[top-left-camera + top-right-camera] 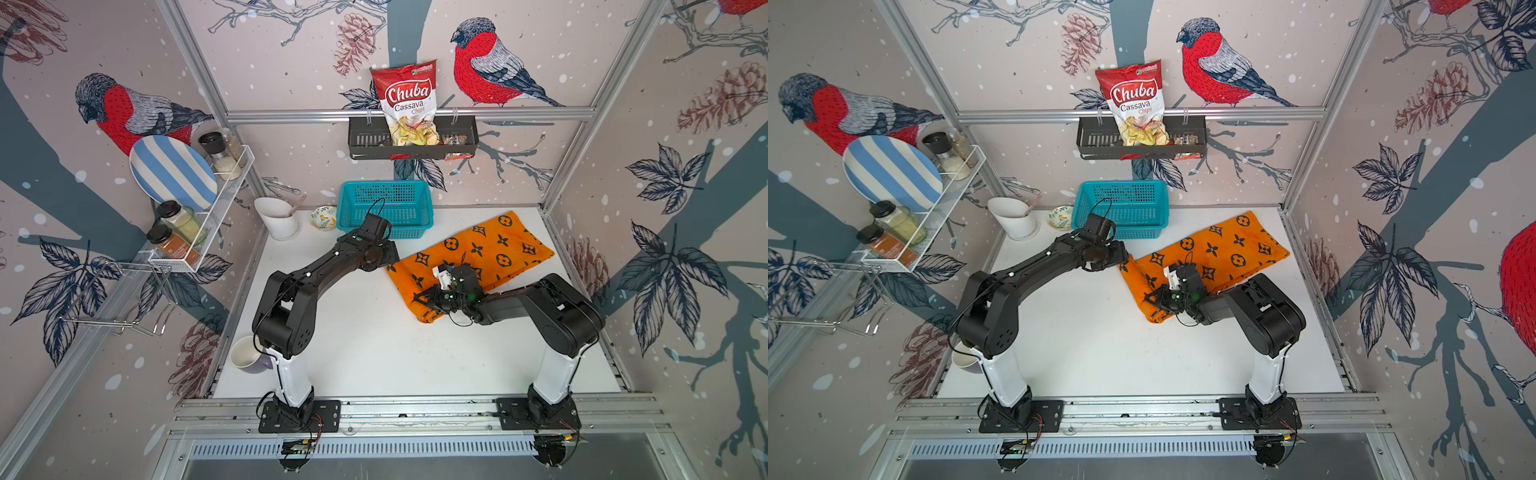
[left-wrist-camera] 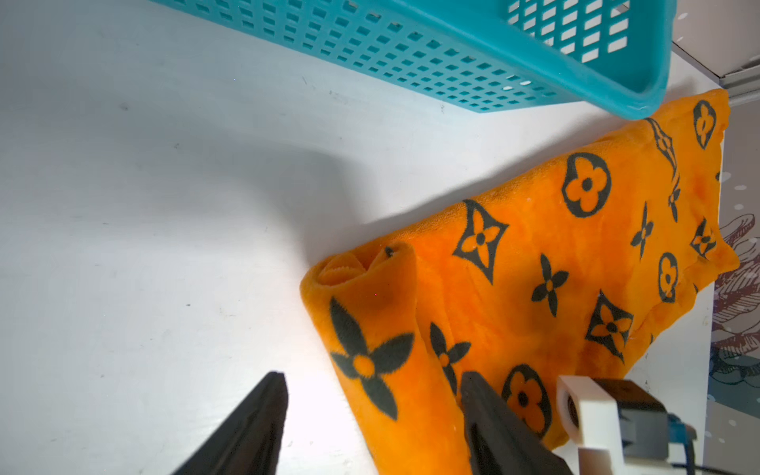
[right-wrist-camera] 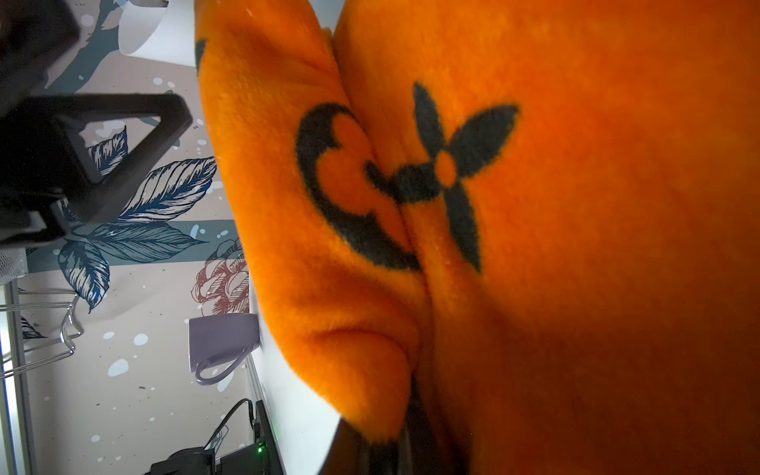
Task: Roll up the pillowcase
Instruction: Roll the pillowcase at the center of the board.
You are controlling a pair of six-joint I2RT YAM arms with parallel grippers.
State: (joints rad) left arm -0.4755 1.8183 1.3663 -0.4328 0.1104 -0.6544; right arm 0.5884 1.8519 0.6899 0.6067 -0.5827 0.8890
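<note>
At the near left corner of the bench (image 1: 374, 345) a purple mug (image 1: 248, 354) is sitting half hidden behind the left arm's upright link. Farther in, the right gripper (image 1: 420, 300) is bearing down on the near end of the pillowcase (image 1: 494, 249), its jaws pinched tight on a bunched fold of the plush cloth. In the right wrist view the orange fabric is filling about two thirds of the picture. The right forearm is lying across the cloth's near edge and covering part of it. The pillowcase is lying slantwise on the right far part of the bench. Its edge toward the middle is curling into a roll, and the rest is spreading flat toward the far right corner. At the roll's far end the left gripper (image 2: 372, 376) is straddling the roll with its jaws apart, one finger (image 2: 259, 423) standing clear over bare bench, the other lying against the cloth. Just beyond, the teal basket (image 1: 426, 210) is standing near the pillowcase's far edge and crowding the left wrist. Left of the basket a small patterned bowl (image 1: 324, 217) and a white cup (image 1: 277, 220) are standing by the back wall. Above them a chips bag (image 1: 409, 99) is leaning in a black wall shelf (image 1: 365, 139).
</note>
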